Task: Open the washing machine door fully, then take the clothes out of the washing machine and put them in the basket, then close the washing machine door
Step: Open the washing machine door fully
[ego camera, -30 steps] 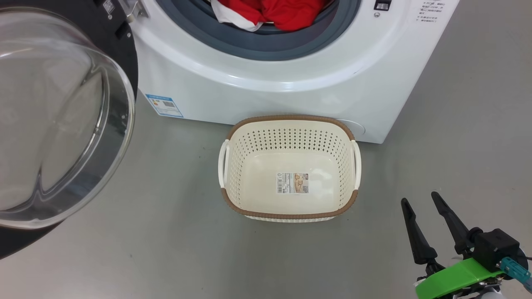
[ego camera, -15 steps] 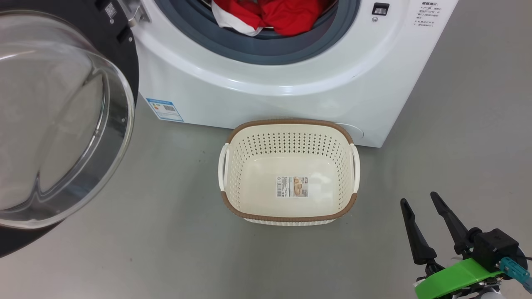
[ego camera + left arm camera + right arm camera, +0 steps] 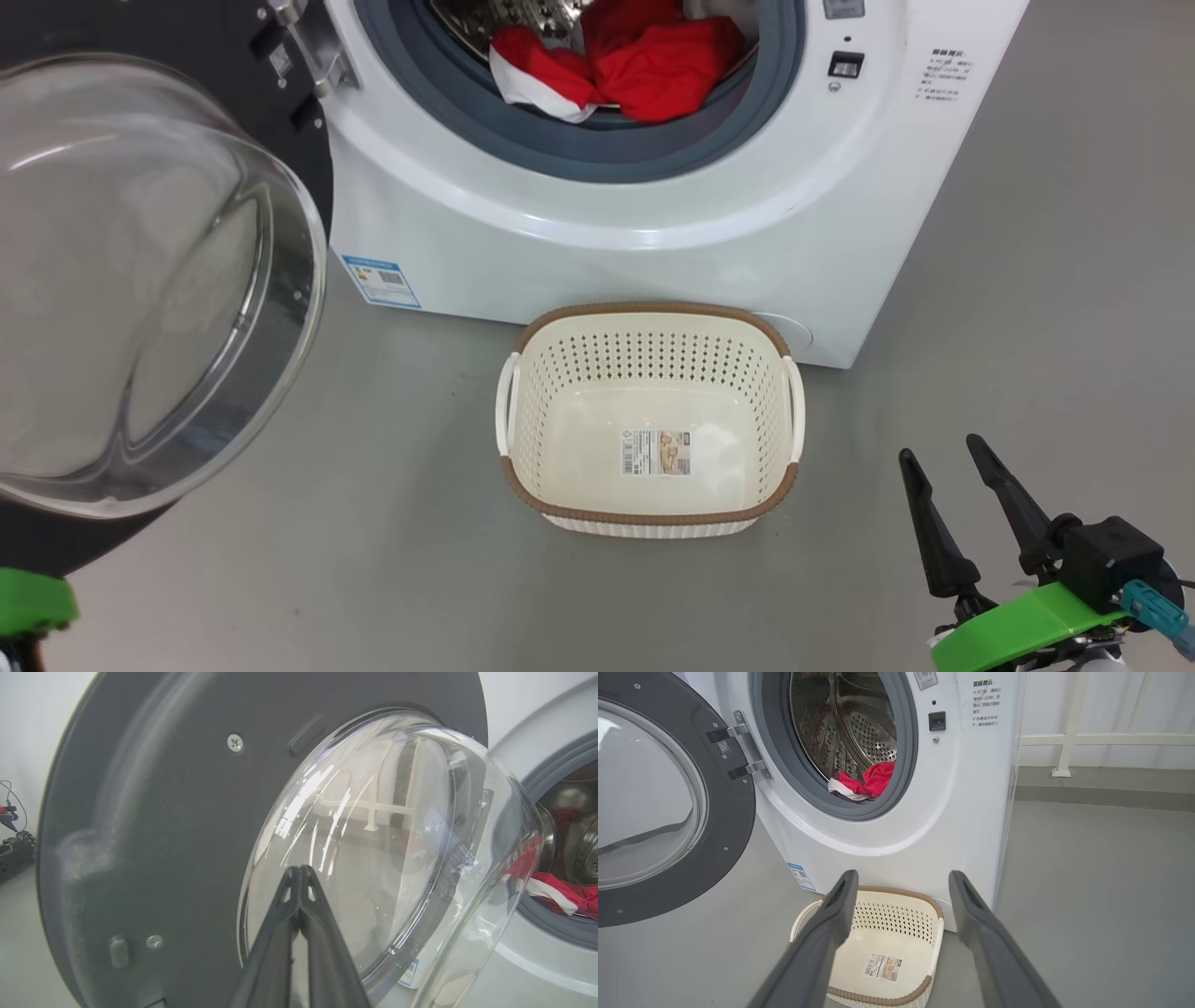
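- Two sets of fingers in play: the left fingers [image 3: 280, 933] are pressed tight together with nothing between them, tips right at the glass of the washing machine door [image 3: 140, 280], perhaps touching it.
- The door stands wide open, left of the opening.
- The right fingers [image 3: 934, 532] are spread wide and empty, over the floor [image 3: 373, 560].
- The clothes [image 3: 644, 70] lie in the drum of the washing machine [image 3: 607, 261].
- The basket [image 3: 653, 308] sits empty against the machine's front.
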